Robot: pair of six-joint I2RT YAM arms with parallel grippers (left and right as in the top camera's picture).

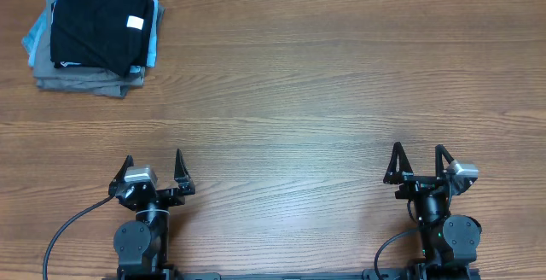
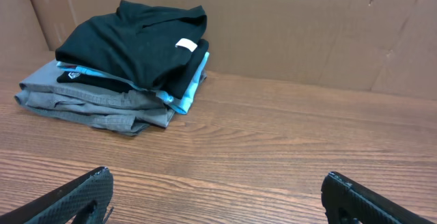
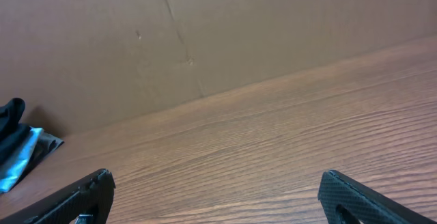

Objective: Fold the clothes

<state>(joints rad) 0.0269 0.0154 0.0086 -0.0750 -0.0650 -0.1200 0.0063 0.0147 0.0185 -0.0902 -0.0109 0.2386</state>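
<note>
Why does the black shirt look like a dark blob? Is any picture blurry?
Overhead: even light, but the plain black soft T-shirt is too dark to show folds; only its small white tag stands out. Left wrist: closer, so folds show. Right wrist: slightly soft, no glare.

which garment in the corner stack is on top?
The black T-shirt, marked by its small white tag. The light blue one only peeks out beneath it, and the grey garments lie at the bottom.
</note>
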